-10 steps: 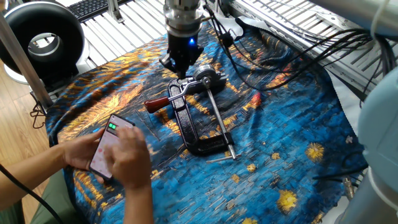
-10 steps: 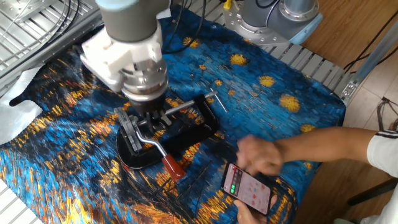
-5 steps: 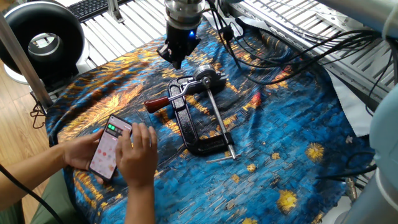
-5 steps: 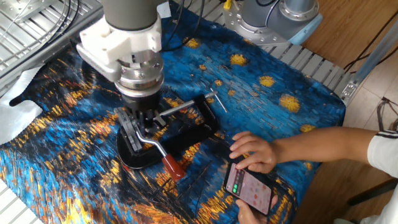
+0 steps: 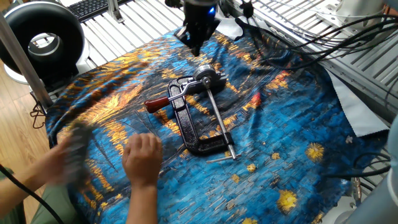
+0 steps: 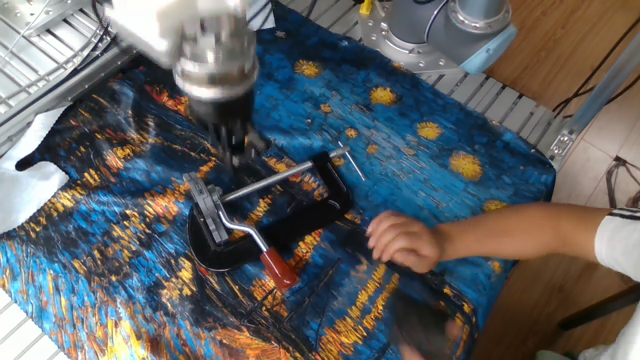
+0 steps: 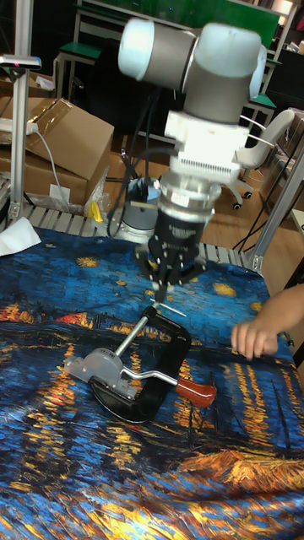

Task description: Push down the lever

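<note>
The lever [image 5: 158, 104] is a short metal arm with a reddish-brown knob, joined to the silvery head [image 5: 208, 79] of a black clamp [image 5: 198, 138] that lies flat on the blue-and-orange cloth. Its knob [image 7: 197, 391] rests low, near the cloth, and shows at the clamp's near end in the other fixed view [image 6: 278, 268]. My gripper [image 7: 161, 292] hangs in the air above the clamp's head end, apart from it. Its fingers come together to a point with nothing between them. It sits at the top of one fixed view [image 5: 196, 50] and is blurred in the other [image 6: 238, 152].
A person's hand [image 5: 142, 159] reaches over the cloth close to the clamp [image 6: 404, 241] [image 7: 257, 334]. A blurred phone [image 5: 75, 154] is in the other hand. A black ring light [image 5: 41, 41] stands at the far left. Cables [image 5: 292, 43] trail behind the arm.
My gripper has risen off the clamp's head and moved back from it. The person's hands shifted, and the phone was pulled toward the cloth's edge. The clamp and lever stayed put.
</note>
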Robot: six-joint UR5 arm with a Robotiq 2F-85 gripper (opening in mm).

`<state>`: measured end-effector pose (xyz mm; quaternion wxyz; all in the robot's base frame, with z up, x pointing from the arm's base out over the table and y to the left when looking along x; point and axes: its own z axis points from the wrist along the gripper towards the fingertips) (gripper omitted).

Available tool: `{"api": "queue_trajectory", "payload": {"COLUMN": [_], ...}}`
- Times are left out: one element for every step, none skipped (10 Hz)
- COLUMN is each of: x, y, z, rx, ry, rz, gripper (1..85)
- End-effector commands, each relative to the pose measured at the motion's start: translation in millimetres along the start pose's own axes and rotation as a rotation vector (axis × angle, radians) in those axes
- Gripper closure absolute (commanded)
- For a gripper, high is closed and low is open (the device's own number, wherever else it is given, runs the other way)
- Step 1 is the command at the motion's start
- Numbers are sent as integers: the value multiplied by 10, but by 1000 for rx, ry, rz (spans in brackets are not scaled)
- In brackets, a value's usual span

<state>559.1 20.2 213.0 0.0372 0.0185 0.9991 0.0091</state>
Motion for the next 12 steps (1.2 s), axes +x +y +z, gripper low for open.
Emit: {"api": "queue_trajectory", "payload": {"x": [60, 32, 13, 20, -17, -73, -90, -129, -134, -149, -159, -163], "y": [-81, -131, -133, -50, -54, -68, -85, -98, -89, -100, -107, -106], "z": [-121, -80, -62, -47, -18, 7, 37, 64, 77, 95, 105, 111], "rx": [17, 36, 34, 8, 11, 18, 25, 28, 28, 38, 41, 41], "ry": [3, 1, -3, 3, -5, -20, -23, -35, -35, -37, -38, -38], "rz": [48, 61, 56, 63, 53, 34, 18, 5, -4, -16, -24, -28], "gripper": [847, 847, 847, 847, 847, 847, 847, 847, 847, 847, 847, 847]}}
